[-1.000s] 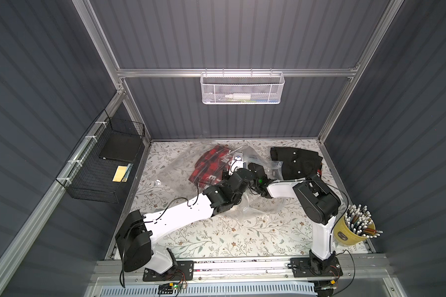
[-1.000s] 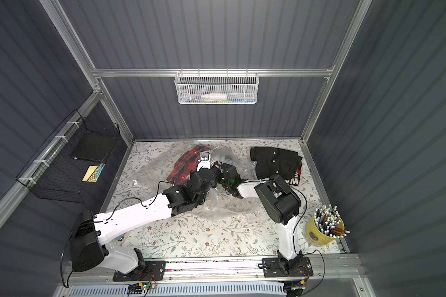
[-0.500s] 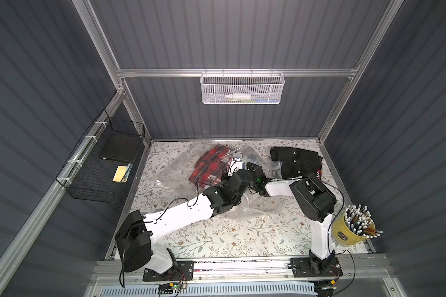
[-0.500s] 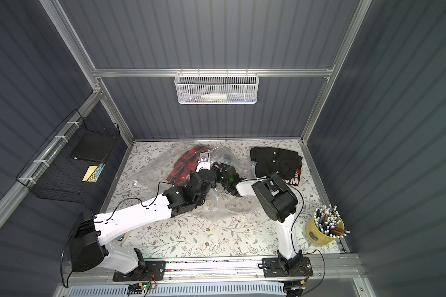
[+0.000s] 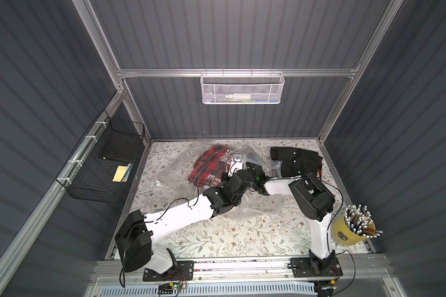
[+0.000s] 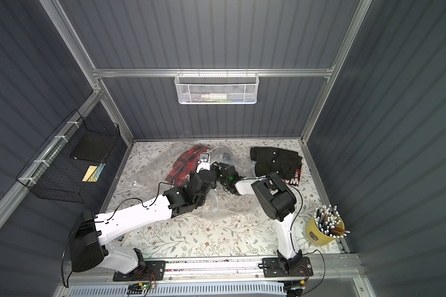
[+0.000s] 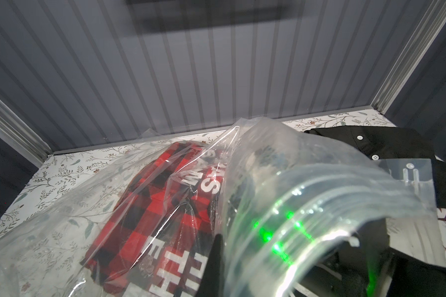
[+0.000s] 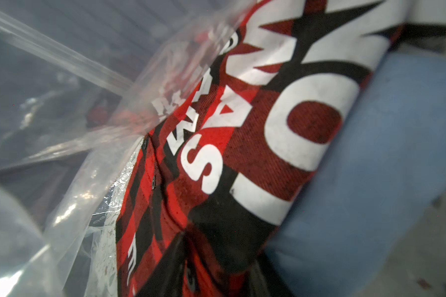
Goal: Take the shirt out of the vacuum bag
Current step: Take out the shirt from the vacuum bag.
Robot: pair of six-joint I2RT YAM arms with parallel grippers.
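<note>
Since a second ago our right arm's elbow swings a little toward the middle, and the right gripper [image 5: 252,167] pushes further into the mouth of the vacuum bag [image 5: 174,171]; our left arm keeps its place.

We judge the task to be at its middle. The bag's mouth is open. Our left gripper [image 5: 231,171] is closed, and it appears to pinch the upper film, which arches up with the zip strip in the left wrist view. The red plaid shirt [image 5: 209,167] still lies wholly inside the bag, toward the back of the table [image 5: 216,239]. A black buttoned garment [image 5: 296,162] lies outside the bag, near the right wall.

Our right wrist view is filled by the plaid cloth with its white lettering, very close and pressed against something blue and blurred. We cannot tell whether those jaws have closed on the cloth.

What remains, as we read it, is a sure hold on the shirt and drawing it out through the mouth until it is clear of the film.
</note>
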